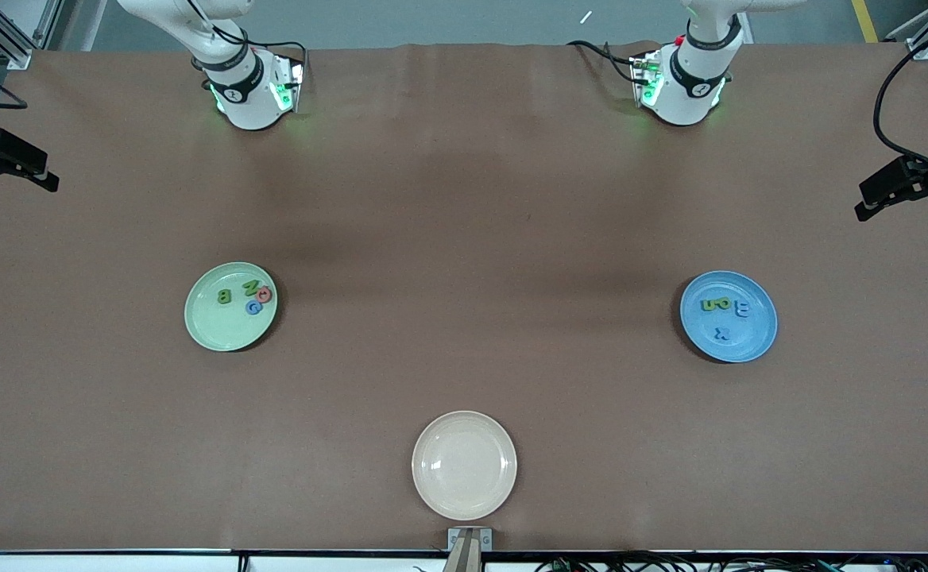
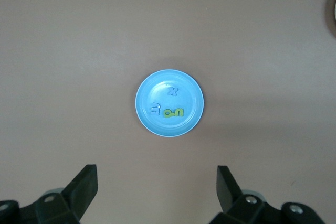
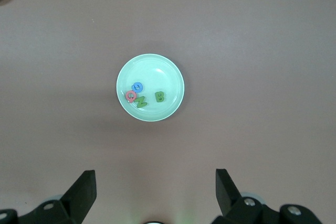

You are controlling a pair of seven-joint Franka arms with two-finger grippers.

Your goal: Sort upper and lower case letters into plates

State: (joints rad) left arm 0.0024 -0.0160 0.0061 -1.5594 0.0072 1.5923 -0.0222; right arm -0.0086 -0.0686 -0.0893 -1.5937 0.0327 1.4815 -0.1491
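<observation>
The pale green plate (image 1: pixel 218 330) (image 3: pixel 157 72) lies toward the right arm's end of the table. It holds several letters: a green B (image 3: pixel 159 96), a green Z (image 3: pixel 140 102), a red one (image 3: pixel 130 96) and a blue one (image 3: pixel 137 86). The blue plate (image 1: pixel 738 345) (image 2: pixel 152 90) lies toward the left arm's end and holds green letters (image 2: pixel 172 113), a blue one (image 2: pixel 155 109) and a blue x (image 2: pixel 173 91). My left gripper (image 2: pixel 156 174) hangs open and empty high over bare table beside the blue plate. My right gripper (image 3: pixel 155 174) does the same beside the green plate. Both grippers appear in the front view.
A cream-white plate (image 1: pixel 464 465) with nothing in it sits nearest the front camera, midway between the arms. My black grippers hang at the two ends of the table. The brown tabletop (image 1: pixel 464 238) stretches between the plates.
</observation>
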